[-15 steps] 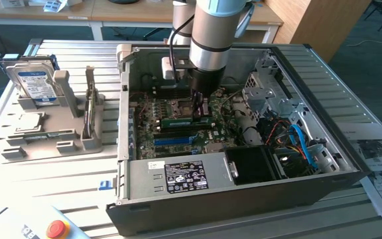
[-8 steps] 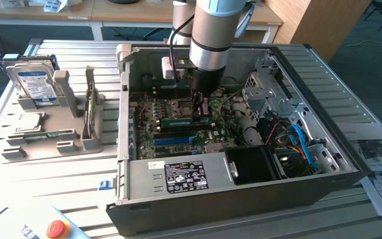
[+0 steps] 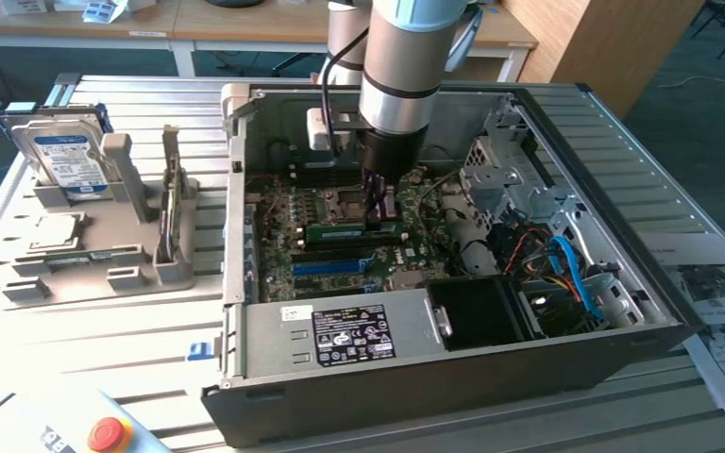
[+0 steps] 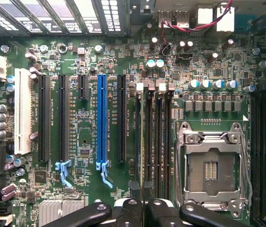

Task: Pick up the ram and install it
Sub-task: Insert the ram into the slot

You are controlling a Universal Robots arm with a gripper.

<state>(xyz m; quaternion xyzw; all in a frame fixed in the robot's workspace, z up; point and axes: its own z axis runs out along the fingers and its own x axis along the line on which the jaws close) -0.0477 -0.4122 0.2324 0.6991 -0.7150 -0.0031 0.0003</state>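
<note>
**Ram held at the memory slots inside the case**

The black gripper (image 3: 379,219) reaches down into the open black-and-grey computer case (image 3: 463,377), over the green motherboard (image 4: 88,123). It is clamped on the long, thin green circuit-board ram (image 3: 337,229). The ram lies level, low over the board and along the dark memory slots (image 4: 163,142). Whether it is seated in a slot can't be told.

In the wrist view the fingers (image 4: 128,208) sit close together with a narrow gap. They line up with the slots, between the blue expansion slot (image 4: 101,123) and the metal-framed processor socket (image 4: 210,165).

Outside the case, on the exterior view's left, a grey fixture (image 3: 86,274) holds a boxy hard drive with a blue-and-white label (image 3: 67,159) and a flat square silver processor chip (image 3: 54,231).
</note>
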